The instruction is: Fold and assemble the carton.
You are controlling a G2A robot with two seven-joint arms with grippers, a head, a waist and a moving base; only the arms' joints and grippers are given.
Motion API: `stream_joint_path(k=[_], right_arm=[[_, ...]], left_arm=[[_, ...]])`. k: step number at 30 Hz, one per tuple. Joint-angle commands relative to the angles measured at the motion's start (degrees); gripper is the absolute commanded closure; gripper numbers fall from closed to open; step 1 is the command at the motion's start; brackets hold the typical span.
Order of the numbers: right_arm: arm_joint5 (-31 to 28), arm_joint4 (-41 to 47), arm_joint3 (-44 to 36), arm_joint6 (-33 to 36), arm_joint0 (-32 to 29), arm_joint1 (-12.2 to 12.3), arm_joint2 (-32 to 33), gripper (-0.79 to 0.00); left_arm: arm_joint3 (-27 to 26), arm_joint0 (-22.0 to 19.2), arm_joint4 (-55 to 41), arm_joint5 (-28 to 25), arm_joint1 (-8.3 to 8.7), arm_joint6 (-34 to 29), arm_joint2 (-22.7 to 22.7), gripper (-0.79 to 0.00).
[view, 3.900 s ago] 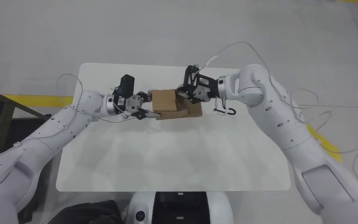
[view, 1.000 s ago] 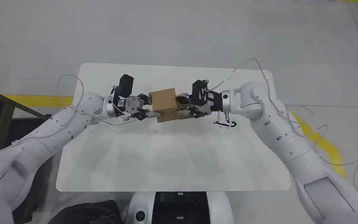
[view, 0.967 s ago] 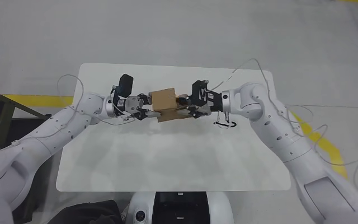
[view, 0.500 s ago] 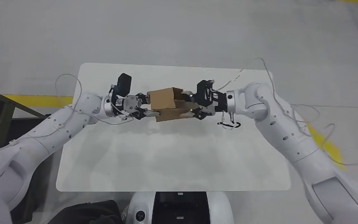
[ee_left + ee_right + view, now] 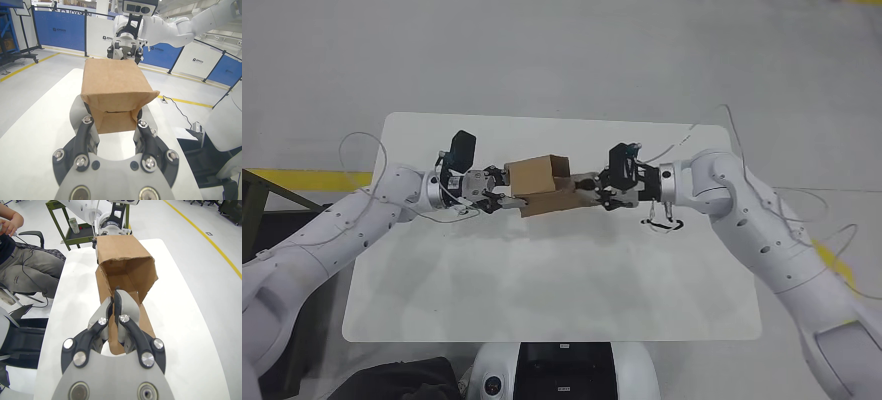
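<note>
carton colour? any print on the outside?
The carton is plain brown cardboard, with no print visible on the faces shown. It shows best in the right wrist view.

In the top view, the carton (image 5: 537, 178) sits in the upper middle of the frame, over the far half of the table (image 5: 542, 300). The left tool (image 5: 504, 190) is at its left end and the right tool (image 5: 589, 187) at its right end, with the carton between them. The carton's open end faces right. A flat flap runs rightward from its lower edge into the right tool.
</note>
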Motion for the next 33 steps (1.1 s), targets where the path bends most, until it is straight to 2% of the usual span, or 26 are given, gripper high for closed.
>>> stream_joint_path(k=[1, 13, 16, 18, 21, 23, 33], right_arm=[[0.0, 0.2, 0.0, -0.2, 0.3, 0.2, -0.4, 0.0], [0.0, 2.6, 0.1, -2.3, 2.7, 0.9, -5.4, 0.0], [0.0, 4.1, 0.3, -2.0, 3.6, 1.3, -7.4, -0.108], [0.0, 5.2, 0.3, -2.0, 4.4, 1.5, -8.9, -0.142], [0.0, 6.3, 0.5, -2.4, 5.7, 1.7, -10.9, -0.092], [0.0, 6.8, 0.9, -3.0, 6.5, 1.8, -12.1, -0.009], [0.0, 6.6, 2.6, -8.3, 8.7, 3.1, -14.9, 0.0]], left_arm=[[-0.2, 0.0, 0.1, 0.0, 0.08, 0.0, 0.1, -0.323], [-0.5, 0.3, -0.1, 0.0, 0.47, 0.0, 0.0, -0.32], [-0.5, 0.2, -0.2, 0.0, 0.48, 0.0, -0.1, -0.32], [-0.5, 0.3, -0.2, 0.0, 0.48, 0.0, -0.1, -0.317], [-0.7, 0.3, -0.2, 0.0, 0.46, 0.0, -0.2, -0.317], [-0.8, 0.3, 0.0, 0.0, 0.46, 0.0, -0.2, -0.317], [-0.8, 0.3, 0.2, 0.0, 0.62, 0.0, -0.3, -0.32]])
